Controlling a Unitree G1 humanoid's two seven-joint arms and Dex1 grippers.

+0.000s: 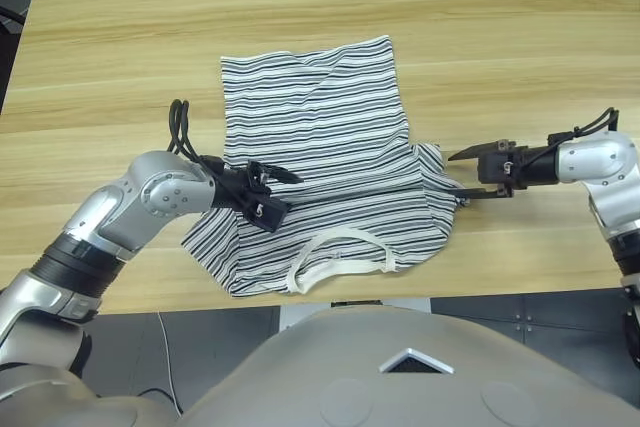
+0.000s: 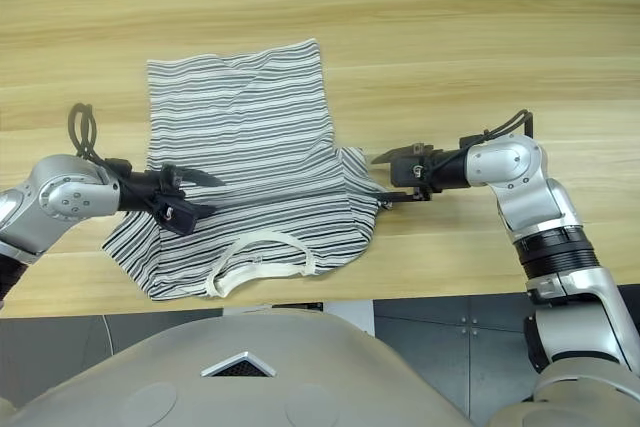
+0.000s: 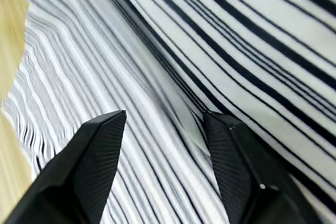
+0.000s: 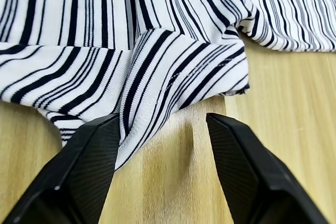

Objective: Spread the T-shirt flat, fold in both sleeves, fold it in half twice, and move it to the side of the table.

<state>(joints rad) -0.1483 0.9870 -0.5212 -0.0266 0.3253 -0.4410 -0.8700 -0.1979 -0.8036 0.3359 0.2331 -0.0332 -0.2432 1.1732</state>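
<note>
The T-shirt [image 1: 320, 137], striped black and white, lies on the wooden table [image 1: 500, 47] with its white collar [image 1: 340, 257] at the near edge, closest to the robot. The near part of the garment is bunched and creased, and the cloth around the collar is not flat. The left gripper [image 1: 283, 194] is positioned over the left side of the shirt, just beyond the collar. Its fingers [image 3: 100, 150] stand wide apart above the striped cloth and clamp nothing. One finger sits beside a raised fold line. The right gripper [image 1: 457, 176] is positioned at the right edge of the shirt, level with the left one. Its fingers [image 4: 92, 161] are spread wide and grip nothing. The folded edge of the right sleeve [image 4: 173, 77] lies on the table just ahead of the gap between them. Beyond both grippers the body of the shirt lies flatter, and the hem [image 1: 310, 52] forms the far end.
</note>
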